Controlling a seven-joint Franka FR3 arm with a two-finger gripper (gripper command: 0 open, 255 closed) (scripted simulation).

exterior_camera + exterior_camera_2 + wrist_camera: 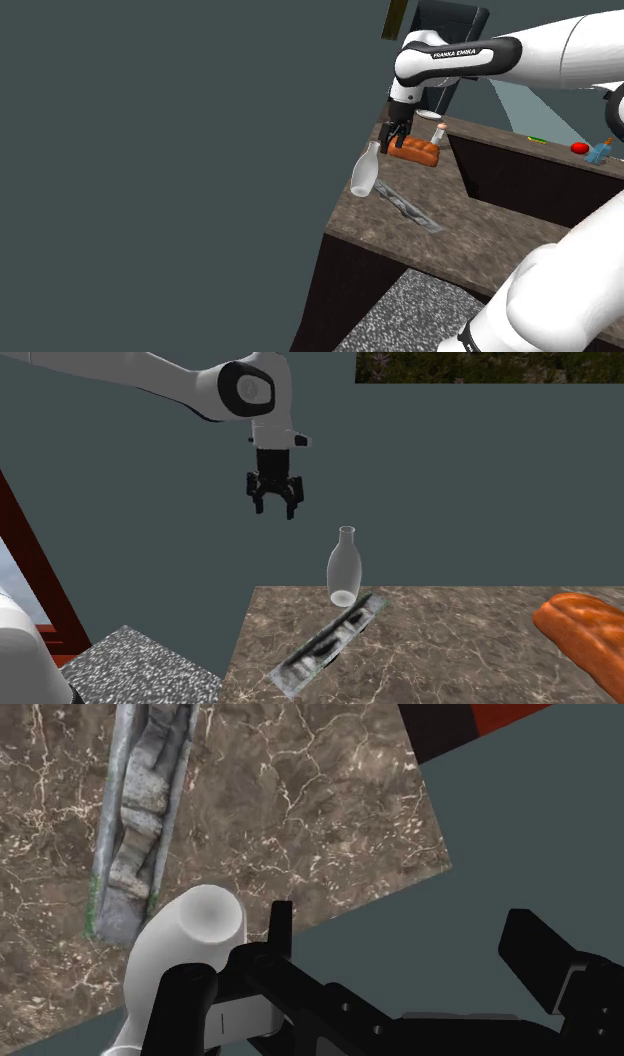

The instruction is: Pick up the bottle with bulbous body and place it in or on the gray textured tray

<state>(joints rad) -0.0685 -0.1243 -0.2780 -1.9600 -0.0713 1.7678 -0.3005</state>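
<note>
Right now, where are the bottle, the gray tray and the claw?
bottle (342, 574): second exterior view, on its rounded pale body.
gray tray (330, 639): second exterior view, on a bare stretch midway along.
claw (276, 508): second exterior view, midway between its open fingertips.

- White bottle (366, 172) leans at the counter's (500, 225) edge.
- Gray tray (410, 207), long and narrow, lies just beside the bottle's base.
- Gripper (393, 146) hangs near the bottle's top.
- Orange loaf (414, 152) lies beyond the gripper.
</note>
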